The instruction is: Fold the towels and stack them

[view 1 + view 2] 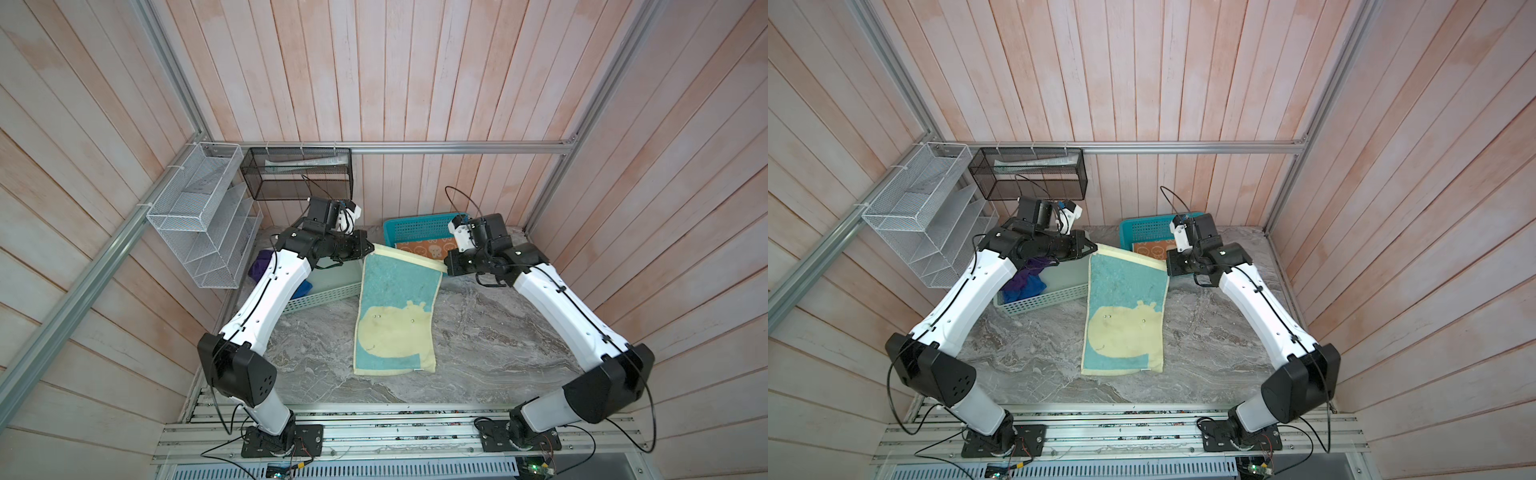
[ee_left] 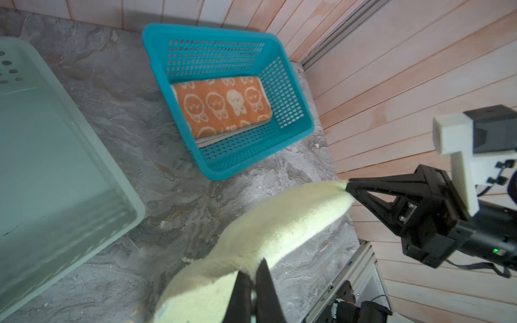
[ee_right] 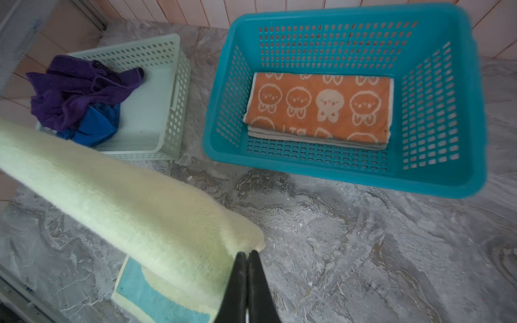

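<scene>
At the centre of the marble table, in both top views, the teal hippo towel lies lengthwise. Its 6 o'clock end is flat and its 12 o'clock edge is raised off the surface. The teal basket stands toward 12 o'clock and the mint basket at 10 o'clock. The folded orange towel sits in the teal one. The crumpled purple towel lies over the blue towel in the mint one. The left gripper is pinched tight on the hippo towel's 11 o'clock corner, and the right gripper is clamped on its 1 o'clock corner.
</scene>
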